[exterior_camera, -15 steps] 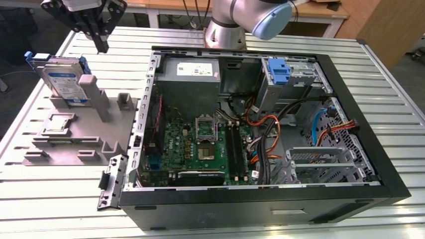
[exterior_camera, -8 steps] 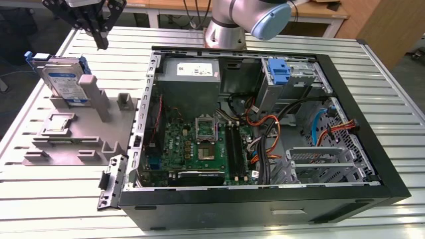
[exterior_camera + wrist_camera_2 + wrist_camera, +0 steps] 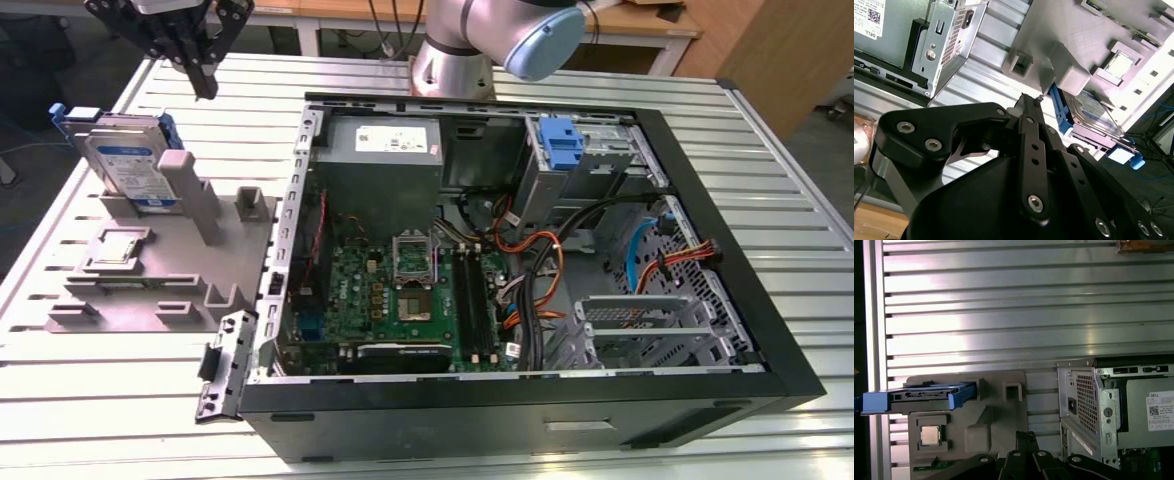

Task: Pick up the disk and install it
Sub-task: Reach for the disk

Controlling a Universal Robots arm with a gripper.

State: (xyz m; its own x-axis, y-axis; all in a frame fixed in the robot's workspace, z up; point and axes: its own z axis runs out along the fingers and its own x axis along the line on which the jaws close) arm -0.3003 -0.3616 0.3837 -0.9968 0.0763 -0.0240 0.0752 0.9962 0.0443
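Exterior view first: the claw point(image 3: 203, 88) hangs over the far corner of the bench point(image 3: 80, 400) on the exterior view's left. Its black fingers are pressed together with nothing between them. It sits above the disk point(image 3: 130, 160) and a little toward the exterior view's right of it, clear of it and not touching.

The disk stands on edge in a slot of the grey holder point(image 3: 147, 290), its white-and-blue label showing and its blue frame along the top and far side. A grey post point(image 3: 200, 200) of the holder rises just beside it. Nearer the camera, a small square chip point(image 3: 118, 248) lies flat in a recess of the same holder.

To the exterior view's right of the holder is the open case point(image 3: 534, 405), lying on its side with the board and cables exposed. A second blue carrier point(image 3: 561, 142) sits in a bay at its far end, near the arm point(image 3: 461, 50).

In the first wrist view the closed claw point(image 3: 1026, 436) points at the holder point(image 3: 979, 420), with the disk point(image 3: 919, 397) seen edge-on as a blue strip and the chip point(image 3: 930, 435) close by. In the second wrist view the claw point(image 3: 1029, 100) tips meet near the disk point(image 3: 1081, 112).
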